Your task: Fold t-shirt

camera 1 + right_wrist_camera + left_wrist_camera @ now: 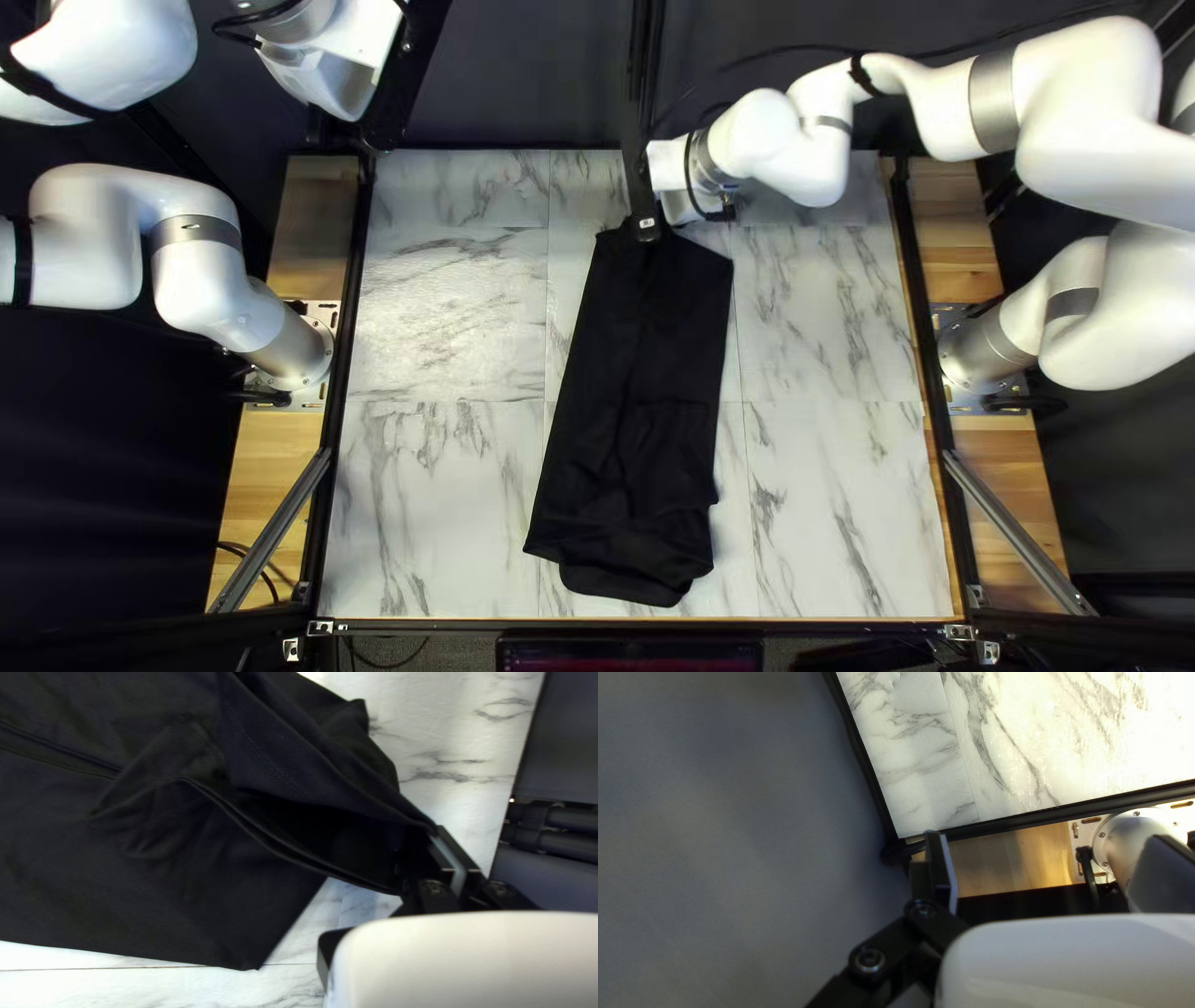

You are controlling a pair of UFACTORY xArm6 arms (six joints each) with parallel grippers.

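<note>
L pincer (339, 85) open wide, empty; R pincer (646, 229) closed on blk tee (647, 361) at far end (layers gaping).

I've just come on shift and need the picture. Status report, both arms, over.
Left gripper open, away from the shirt. Right gripper shut on its far end. Near end rumpled. Only the right gripper obstructs, covering some cloth.

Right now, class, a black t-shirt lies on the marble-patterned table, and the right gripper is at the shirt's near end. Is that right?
Not quite: the right gripper is at the t-shirt's far end, toward the dark curtain, as the top left view shows. The black t-shirt does lie on the marble-patterned table.
</note>
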